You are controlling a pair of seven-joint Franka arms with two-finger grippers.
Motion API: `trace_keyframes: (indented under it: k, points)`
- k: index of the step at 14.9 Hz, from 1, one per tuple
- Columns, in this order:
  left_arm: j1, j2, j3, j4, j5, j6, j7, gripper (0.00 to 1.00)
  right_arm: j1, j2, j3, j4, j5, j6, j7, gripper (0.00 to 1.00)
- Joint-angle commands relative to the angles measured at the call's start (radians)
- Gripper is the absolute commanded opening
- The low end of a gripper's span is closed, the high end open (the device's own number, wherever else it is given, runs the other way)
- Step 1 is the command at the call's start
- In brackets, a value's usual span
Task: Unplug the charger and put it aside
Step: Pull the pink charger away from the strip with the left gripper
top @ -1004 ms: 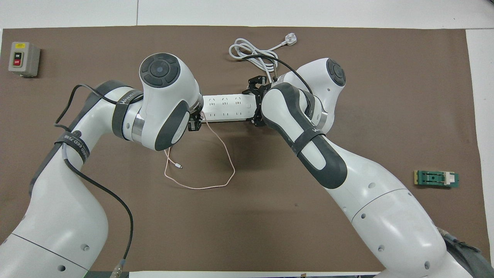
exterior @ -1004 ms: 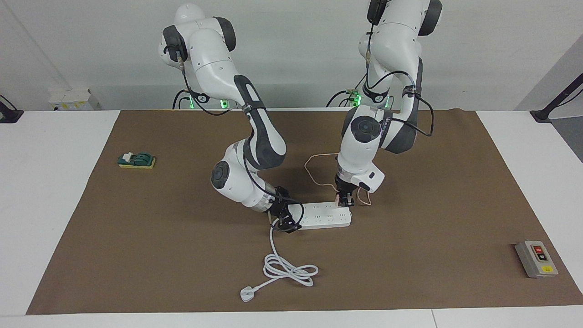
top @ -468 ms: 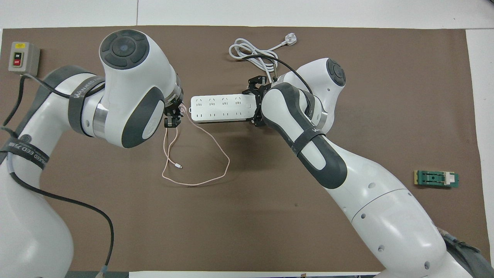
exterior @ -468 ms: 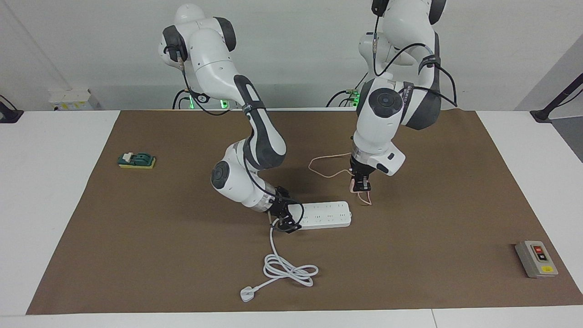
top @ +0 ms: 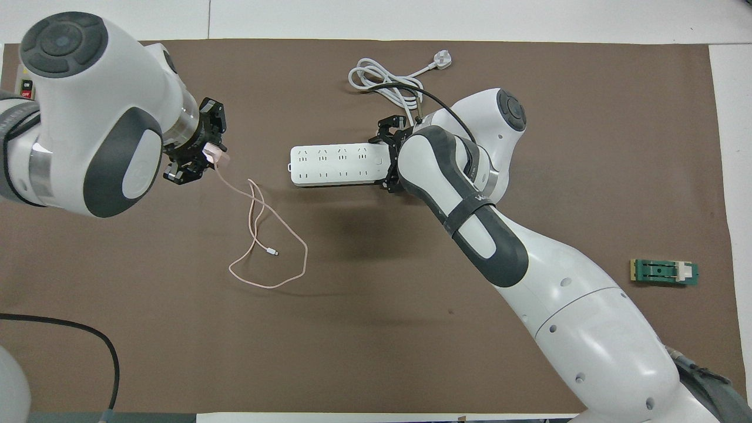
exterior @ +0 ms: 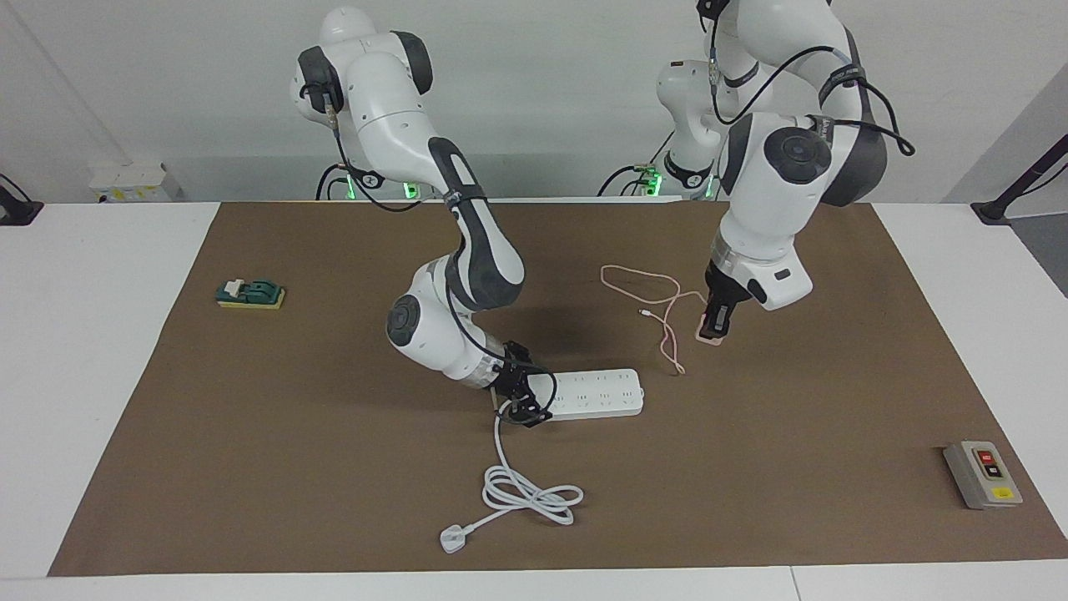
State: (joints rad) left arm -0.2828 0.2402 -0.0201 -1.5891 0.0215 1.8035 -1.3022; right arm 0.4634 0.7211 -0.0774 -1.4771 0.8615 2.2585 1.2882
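The small pale pink charger [exterior: 709, 335] is out of the white power strip [exterior: 596, 393]. My left gripper [exterior: 715, 324] is shut on the charger and holds it high above the mat, beside the strip toward the left arm's end; both show in the overhead view, gripper [top: 200, 154] and charger [top: 215, 156]. The charger's thin pink cable [exterior: 659, 302] trails in loops on the mat [top: 258, 235]. My right gripper [exterior: 521, 399] is shut on the cord end of the power strip [top: 338, 165] and holds it down on the mat.
The strip's thick white cord [exterior: 530, 492] lies coiled farther from the robots. A grey button box [exterior: 982, 474] sits at the left arm's end, and a green block [exterior: 250, 294] at the right arm's end. The brown mat [exterior: 793, 501] covers the table.
My left gripper pulled the charger up out of the strip's end socket and carried it toward the left arm's end, dragging the cable along. The right arm and the strip stayed still.
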Motion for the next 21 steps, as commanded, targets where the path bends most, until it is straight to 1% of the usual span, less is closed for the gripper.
trace_keyframes:
  k: [1, 2, 5, 7, 10, 14, 15, 17, 18, 20, 21]
  points:
    - [0.048, -0.100, -0.006, -0.125, 0.000, -0.032, 0.303, 0.00, -0.003, 0.044, 0.004, 0.047, 0.036, 0.093, -0.018, 1.00]
    - [0.074, -0.133, -0.006, -0.168, 0.000, -0.021, 0.392, 0.00, -0.003, 0.040, 0.004, 0.047, 0.034, 0.092, -0.017, 1.00]
    - [0.148, -0.202, -0.006, -0.254, 0.000, -0.012, 0.657, 0.00, -0.006, 0.034, 0.004, 0.047, 0.033, 0.084, -0.016, 1.00]
    - [0.200, -0.252, -0.006, -0.334, -0.003, 0.022, 0.823, 0.00, -0.009, 0.031, 0.004, 0.046, 0.033, 0.081, -0.015, 1.00]
    - [0.260, -0.338, -0.006, -0.493, -0.032, 0.117, 0.983, 0.00, -0.012, 0.020, 0.002, 0.032, 0.031, 0.081, -0.015, 1.00]
    - [0.349, -0.412, -0.006, -0.639, -0.087, 0.155, 1.243, 0.00, -0.017, 0.014, 0.002, 0.032, 0.031, 0.076, -0.012, 1.00]
    - [0.368, -0.435, -0.006, -0.691, -0.097, 0.184, 1.300, 0.00, -0.017, 0.009, 0.002, 0.031, 0.030, 0.076, -0.012, 1.00]
    - [0.384, -0.476, -0.006, -0.782, -0.127, 0.246, 1.376, 0.00, -0.017, 0.004, -0.001, 0.024, 0.028, 0.078, -0.012, 1.00]
    - [0.384, -0.489, -0.006, -0.807, -0.140, 0.255, 1.385, 0.00, -0.016, 0.003, -0.002, 0.023, 0.027, 0.076, -0.012, 1.00]
    - [0.378, -0.493, -0.006, -0.825, -0.150, 0.258, 1.387, 0.00, -0.016, -0.012, -0.004, 0.011, 0.025, 0.075, -0.010, 1.00]
    - [0.373, -0.493, -0.006, -0.836, -0.184, 0.261, 1.388, 0.00, -0.017, -0.022, -0.005, 0.006, 0.025, 0.072, -0.010, 1.00]
